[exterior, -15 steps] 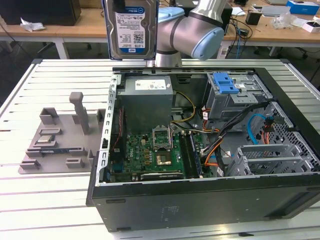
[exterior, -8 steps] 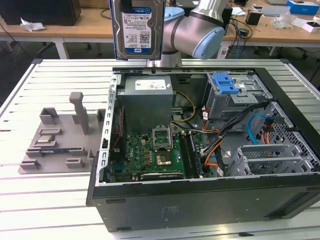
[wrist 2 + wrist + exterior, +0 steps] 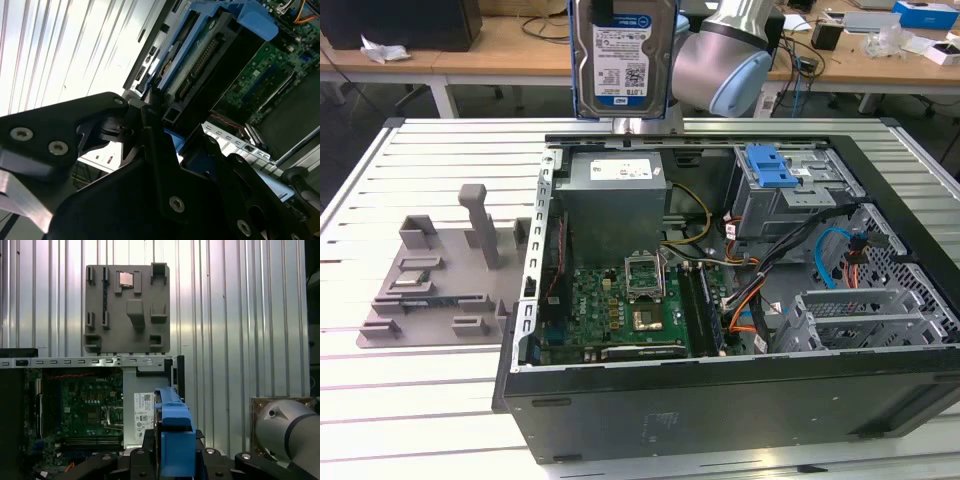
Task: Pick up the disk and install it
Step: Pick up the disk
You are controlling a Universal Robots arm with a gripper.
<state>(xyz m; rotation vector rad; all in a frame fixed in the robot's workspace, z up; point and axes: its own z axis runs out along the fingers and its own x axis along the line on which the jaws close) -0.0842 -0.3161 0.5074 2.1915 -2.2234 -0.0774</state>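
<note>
Above the open PC case [image 3: 720, 410], the fingers [image 3: 149, 447] clamp the disk [image 3: 623, 55] upright by its edges. Held high, prob. to clear the case walls.

Silver blue-bracketed disk [image 3: 623, 55] upright, label showing, raised above open computer case [image 3: 720, 405].

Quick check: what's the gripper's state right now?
The gripper is shut on the disk, holding it upright above the open computer case.
</note>
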